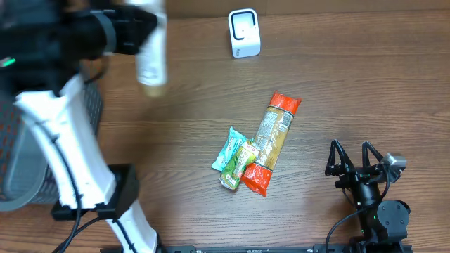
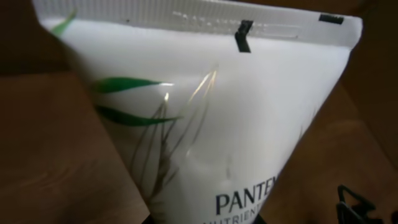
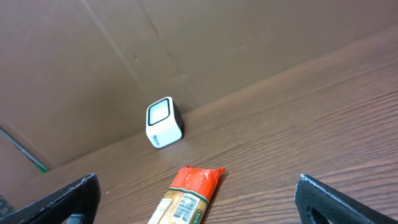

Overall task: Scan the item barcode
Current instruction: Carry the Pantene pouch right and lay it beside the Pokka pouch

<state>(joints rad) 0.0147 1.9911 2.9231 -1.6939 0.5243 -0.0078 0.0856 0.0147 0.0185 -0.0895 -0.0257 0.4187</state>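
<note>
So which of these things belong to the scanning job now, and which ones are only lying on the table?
In the job: white tube, held up; scanner.
Only lying about, for now: long packet with orange ends; two green packets beside it.

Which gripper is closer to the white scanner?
Left. The left gripper, shut on the white tube, hangs at the back, level with the scanner; the right gripper sits open near the front edge, farther off.
</note>
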